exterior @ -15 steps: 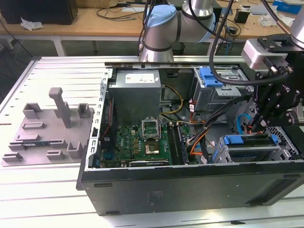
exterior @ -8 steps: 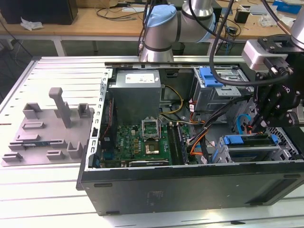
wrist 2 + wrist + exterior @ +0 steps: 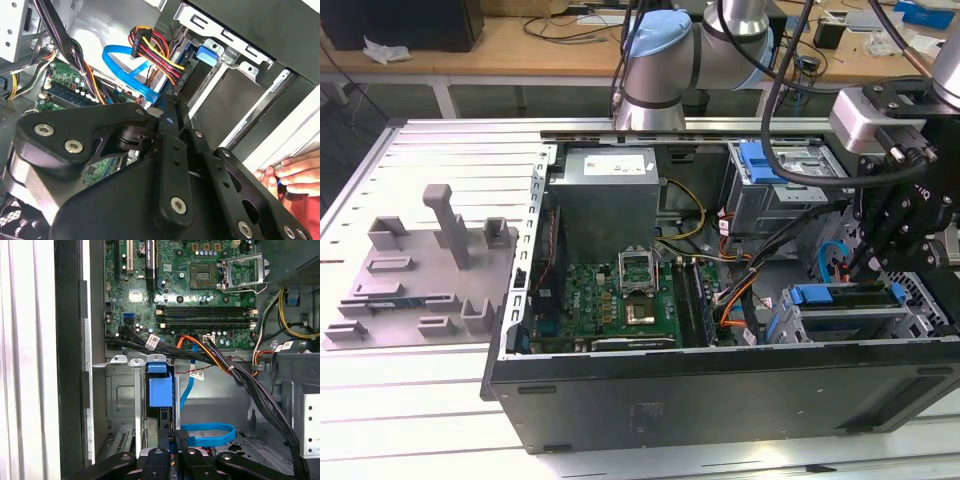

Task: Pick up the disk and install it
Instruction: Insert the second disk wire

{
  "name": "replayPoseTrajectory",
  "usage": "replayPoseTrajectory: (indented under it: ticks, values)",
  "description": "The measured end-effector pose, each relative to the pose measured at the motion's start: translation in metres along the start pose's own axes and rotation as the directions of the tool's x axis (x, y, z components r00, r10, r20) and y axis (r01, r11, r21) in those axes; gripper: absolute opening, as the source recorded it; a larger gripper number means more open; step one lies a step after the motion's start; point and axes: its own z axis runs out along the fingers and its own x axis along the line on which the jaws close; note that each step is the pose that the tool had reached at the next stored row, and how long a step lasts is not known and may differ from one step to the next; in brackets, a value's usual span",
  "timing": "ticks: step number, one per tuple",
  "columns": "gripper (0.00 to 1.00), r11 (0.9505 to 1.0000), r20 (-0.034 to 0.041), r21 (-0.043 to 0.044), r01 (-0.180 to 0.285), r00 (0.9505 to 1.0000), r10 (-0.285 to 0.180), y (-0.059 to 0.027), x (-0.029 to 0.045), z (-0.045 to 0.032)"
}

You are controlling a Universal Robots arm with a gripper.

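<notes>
Where the open computer case takes up the middle and the exterior view's right, hangs low inside it, at the lower part of the exterior view's right: gripper, black, directly above the drive cage. Sits in that cage, on edge in a slot: the disk, blue carrier frame showing. Seen again in the first wrist view: disk upright between grey metal walls, gripper right at its near edge, blue cable looped just beside. Cannot tell whether the claw is apart or clamped on the disk. Reaches, in the second wrist view, toward the cage mouth: gripper, beside a bundle of red, yellow and black wires. Rests on the table edge there: a person's hand. Lies in the case's middle: green motherboard. Stands on the table at the exterior view's left: grey fixture.
</notes>
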Motion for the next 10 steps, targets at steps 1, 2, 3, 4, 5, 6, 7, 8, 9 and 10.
replayPoseTrajectory:
  ticks: [1,2,3,4,5,6,7,8,9,10]
  values:
    - [0.16,1.0,0.0005,0.0,0.0,1.0,0.0,0.0,0.0,0.0005]
    - [0.16,1.0,0.0009,0.0,0.0,1.0,0.0,0.0,0.0001,0.001]
    - [0.16,1.0,0.0014,0.0,0.0,1.0,0.0,0.0,0.0001,0.0014]
    - [0.16,1.0,0.0017,0.0,0.0,1.0,0.0,0.0,0.0001,0.0017]
    - [0.16,1.0,0.002,-0.0001,0.0,1.0,0.0,0.0,0.0001,0.0022]
    - [0.16,1.0,0.0021,-0.0001,0.0,1.0,0.0,0.0,0.0001,0.0025]
    - [0.16,1.0,0.0021,-0.0001,0.0,1.0,0.0,0.0,0.0001,0.0027]
    - [0.16,1.0,0.0022,-0.0001,0.0,1.0,0.0,0.0,0.0001,0.0029]
    - [0.16,1.0,0.0021,-0.0001,0.0,1.0,0.0,0.0,0.0001,0.0033]
    - [0.16,1.0,0.0022,-0.0001,0.0,1.0,0.0,0.0,0.0001,0.0037]
